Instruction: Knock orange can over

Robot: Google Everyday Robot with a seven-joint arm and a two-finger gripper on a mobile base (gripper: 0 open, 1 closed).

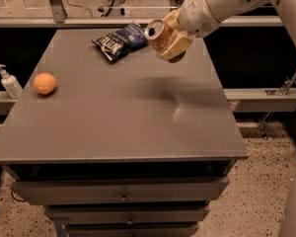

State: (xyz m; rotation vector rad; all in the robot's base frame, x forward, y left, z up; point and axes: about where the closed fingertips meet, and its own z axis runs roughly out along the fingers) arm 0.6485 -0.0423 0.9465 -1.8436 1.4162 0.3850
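One orange can hangs tipped in the air just right of the chip bag, silver top turned toward the bag. The gripper has its jaws clamped around it above the surface, probably to lay it down sideways.

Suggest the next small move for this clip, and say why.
Probably lower the hand toward the table and let go. It grips the orange can tilted in the air above the table's back right, so the can is not yet lying down.
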